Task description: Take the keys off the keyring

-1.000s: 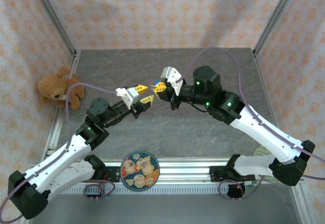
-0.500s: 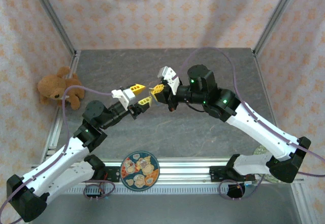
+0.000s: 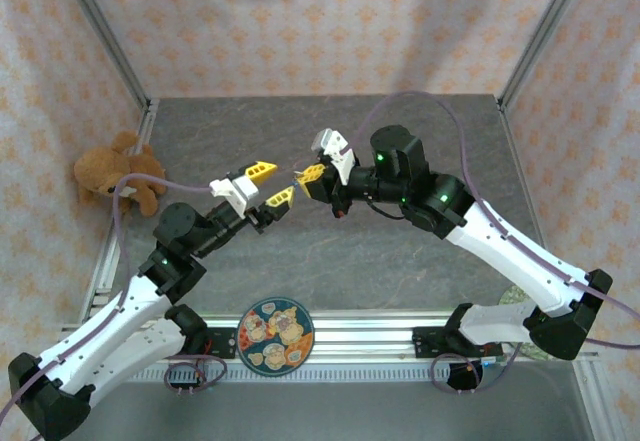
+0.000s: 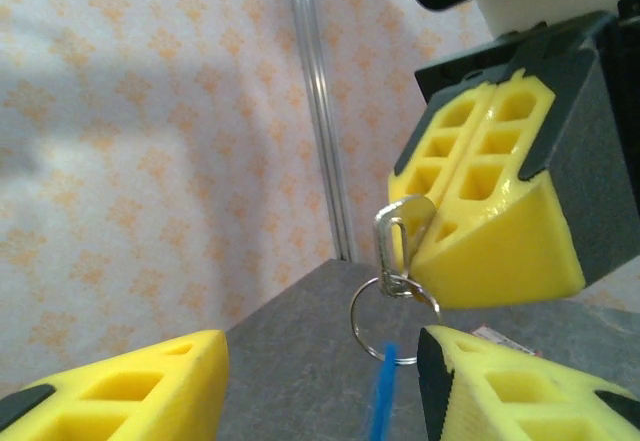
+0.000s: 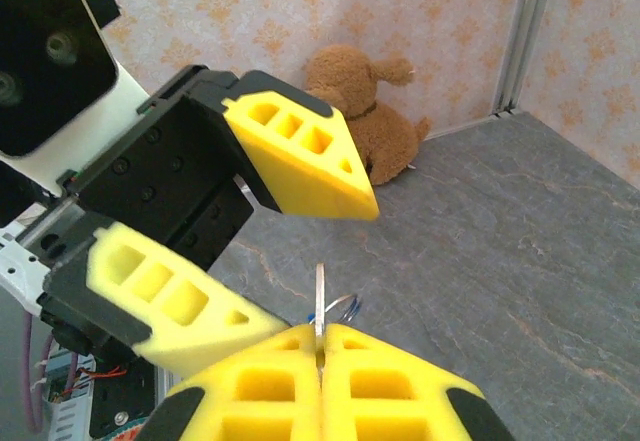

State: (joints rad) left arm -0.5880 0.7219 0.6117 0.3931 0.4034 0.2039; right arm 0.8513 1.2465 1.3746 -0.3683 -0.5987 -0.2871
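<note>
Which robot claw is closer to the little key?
Right. The right gripper is shut on the key, pinching it between its yellow fingers. The left gripper stands open just beside it, not holding it.

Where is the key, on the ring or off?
On. In the left wrist view the ring hangs threaded through the key, which the right gripper pinches.
</note>
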